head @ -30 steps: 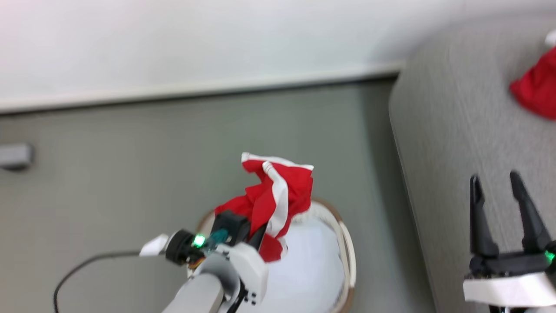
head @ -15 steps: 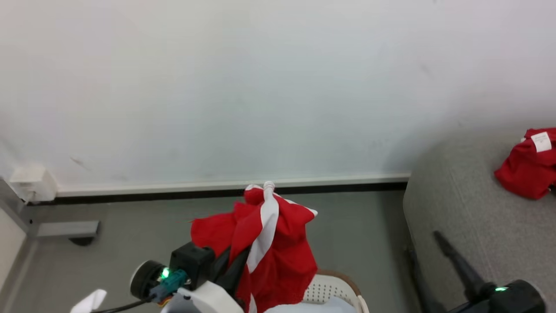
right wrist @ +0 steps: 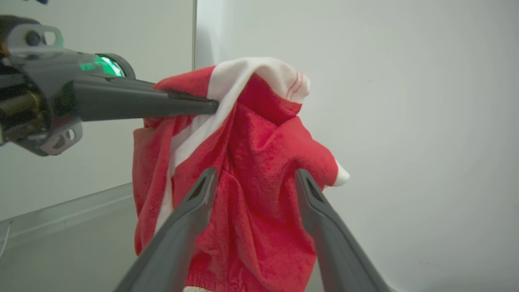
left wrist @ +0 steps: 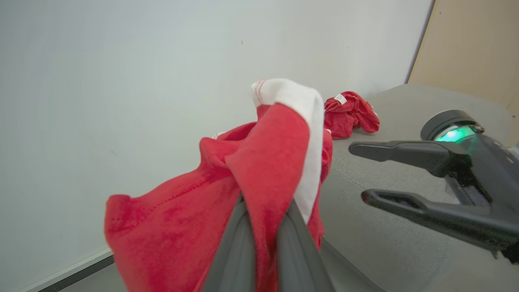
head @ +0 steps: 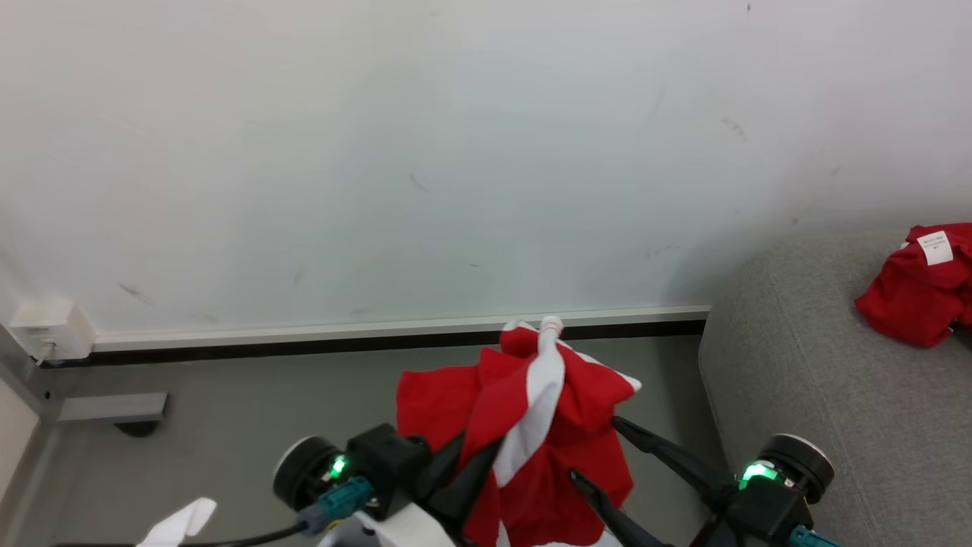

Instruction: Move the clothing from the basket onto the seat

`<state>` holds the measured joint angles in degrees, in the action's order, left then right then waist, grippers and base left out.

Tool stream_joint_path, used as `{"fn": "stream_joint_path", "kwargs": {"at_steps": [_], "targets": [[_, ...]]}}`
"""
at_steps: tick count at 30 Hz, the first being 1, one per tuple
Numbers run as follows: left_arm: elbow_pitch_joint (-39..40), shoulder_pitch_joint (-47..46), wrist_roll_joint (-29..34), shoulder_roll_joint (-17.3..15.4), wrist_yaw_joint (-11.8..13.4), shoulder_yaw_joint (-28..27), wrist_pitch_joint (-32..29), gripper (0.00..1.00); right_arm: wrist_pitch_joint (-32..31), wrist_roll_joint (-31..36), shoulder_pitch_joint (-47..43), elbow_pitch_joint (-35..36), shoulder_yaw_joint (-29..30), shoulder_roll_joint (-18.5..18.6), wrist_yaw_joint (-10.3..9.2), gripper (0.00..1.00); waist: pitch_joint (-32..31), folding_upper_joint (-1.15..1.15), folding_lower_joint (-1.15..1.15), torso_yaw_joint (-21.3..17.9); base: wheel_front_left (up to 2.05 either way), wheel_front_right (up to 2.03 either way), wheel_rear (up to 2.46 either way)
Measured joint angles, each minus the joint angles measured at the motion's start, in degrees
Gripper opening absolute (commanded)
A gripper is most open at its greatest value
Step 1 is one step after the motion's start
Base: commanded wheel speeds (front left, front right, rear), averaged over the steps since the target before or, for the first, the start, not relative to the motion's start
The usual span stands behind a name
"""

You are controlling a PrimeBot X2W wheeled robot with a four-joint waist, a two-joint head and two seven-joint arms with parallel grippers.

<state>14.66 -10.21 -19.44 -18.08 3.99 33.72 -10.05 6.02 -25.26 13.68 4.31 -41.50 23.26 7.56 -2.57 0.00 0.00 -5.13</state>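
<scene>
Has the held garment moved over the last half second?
Yes. In the head view the garment, shut in the left hand, has shifted right, closer to the seat; the seat's edge and the baseboard have stayed put.

A scuffed white wall [head: 456,152] meets a grey floor [head: 228,410] along a white skirting board [head: 380,331] edged in black. A small white wall box [head: 47,328] sits low at the left, above a flat grey bar [head: 114,407] on the floor. At right, a grey upholstered seat [head: 835,395] stands by the wall, with a tan panel [left wrist: 470,44] beyond it. The light is soft and even.
</scene>
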Motion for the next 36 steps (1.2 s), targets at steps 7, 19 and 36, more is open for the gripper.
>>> {"fn": "stream_joint_path", "kwargs": {"at_steps": [7,19,36], "targets": [[-0.9,-2.8,-0.5,2.9,-3.4,4.6,-0.8,0.0,-1.2,-2.8,8.5,-5.0,-9.2,1.4,0.0,1.0,0.4,0.0,0.0,0.1,0.0,0.0,0.0],[-4.2,-4.2,-1.9,5.8,-4.1,6.9,0.0,0.0,3.1,-12.3,13.6,-11.9,-15.9,0.1,0.0,0.0,0.5,0.0,0.0,0.1,0.0,0.0,0.0],[-10.5,-5.2,1.9,5.2,-1.8,6.0,8.0,1.0,7.7,-14.7,10.9,-11.7,1.7,6.2,0.0,0.0,4.3,0.0,0.0,-13.6,0.0,0.0,0.0]]}}
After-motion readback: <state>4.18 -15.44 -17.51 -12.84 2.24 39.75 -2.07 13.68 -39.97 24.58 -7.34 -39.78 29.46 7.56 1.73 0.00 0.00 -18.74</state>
